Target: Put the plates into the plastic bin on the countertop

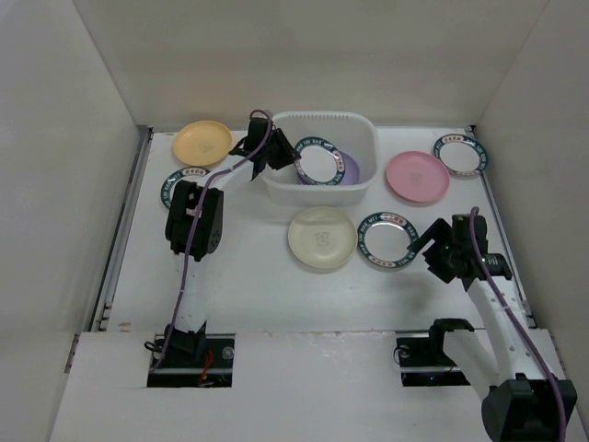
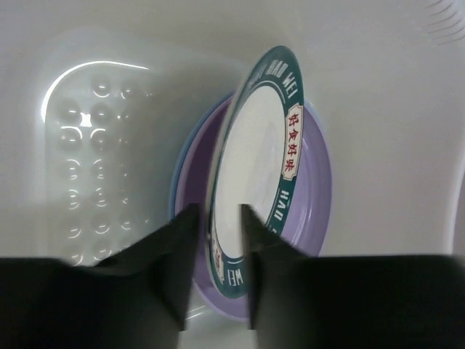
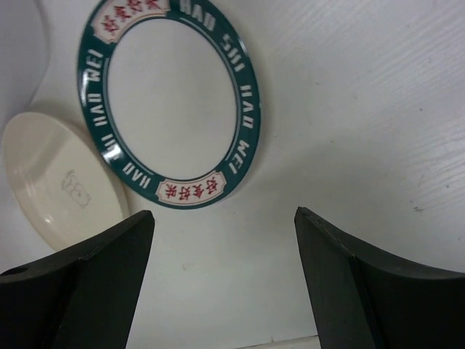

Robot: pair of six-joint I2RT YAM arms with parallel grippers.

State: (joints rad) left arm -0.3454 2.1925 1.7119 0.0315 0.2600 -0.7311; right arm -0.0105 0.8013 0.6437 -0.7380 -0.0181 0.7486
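**Left arm in bin with plate, right arm hovering open**

The left gripper (image 1: 279, 157) reaches over the left rim of the plastic bin (image 1: 322, 117), which sits at the back centre of the countertop (image 1: 248, 276). In the left wrist view its fingers (image 2: 174, 254) straddle the near rim of the tilted teal-rimmed plate (image 2: 254, 167). The plate sits at a slant inside the bin, leaning against the purple plate (image 2: 314, 196) lying on the bin floor. The jaws are narrow, with a thin dark sliver on one side of the rim. I cannot tell if they clamp it or have let go.

The right gripper (image 1: 427, 242) is wide open and holds nothing. It hangs over bare countertop just right of the second teal-rimmed plate (image 1: 388, 241).

Other plates lie flat outside the bin:
- The cream plate (image 1: 322, 238) is in front of the bin, just beside the second teal-rimmed plate.
- The pink plate (image 1: 417, 177) is right of the bin.
- The third teal-rimmed plate (image 1: 460, 154) overlaps or touches the pink one at the back right (hard to say which).
- The yellow-orange plate (image 1: 202, 143) is at the back left.
- The fourth teal-rimmed plate (image 1: 177, 178) is partly hidden under the left arm.
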